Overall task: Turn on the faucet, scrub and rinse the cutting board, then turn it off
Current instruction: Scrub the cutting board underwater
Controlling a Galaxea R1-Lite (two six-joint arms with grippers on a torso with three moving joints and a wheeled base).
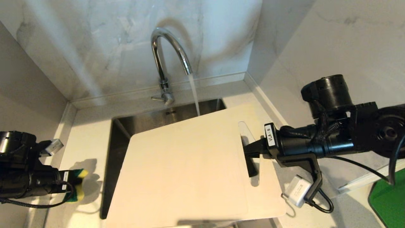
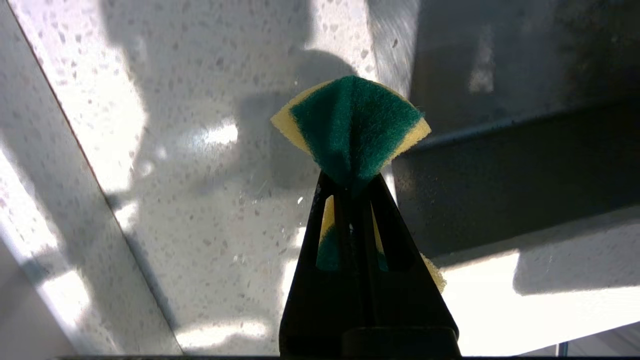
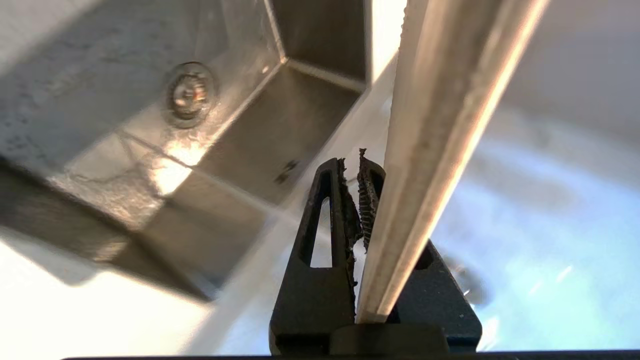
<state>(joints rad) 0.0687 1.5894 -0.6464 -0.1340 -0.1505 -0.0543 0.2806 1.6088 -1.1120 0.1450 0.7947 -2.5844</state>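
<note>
Head view: the faucet (image 1: 167,60) stands behind the sink (image 1: 120,133) with water running from its spout, the stream (image 1: 194,95) falling just past the far edge of the cutting board (image 1: 186,171). The cutting board is held tilted over the sink by the right end effector (image 1: 250,148), whose fingers pass through the handle slot (image 1: 248,148) and are closed on the board's short edge; the right wrist view shows the board's edge (image 3: 435,150) pinched between the serrated pads (image 3: 367,200). The left end effector (image 1: 71,185) waits over the table (image 1: 85,126) to the left of the sink, clamped shut on a green-and-yellow sponge (image 1: 76,185), which bulges beyond the fingertips in the left wrist view (image 2: 350,125).

Step in hand, as judged: bringing the board under the stream before scrubbing. To do it well, the board's upper face should be carried into the water so the flow sheets down toward the sink, not onto the table. The grip at the slot sits far from the board's middle, so the sponge should press lightly, with strokes directed toward the held end, lest the board twist in the fingers. The green abrasive face should meet the board.
</note>
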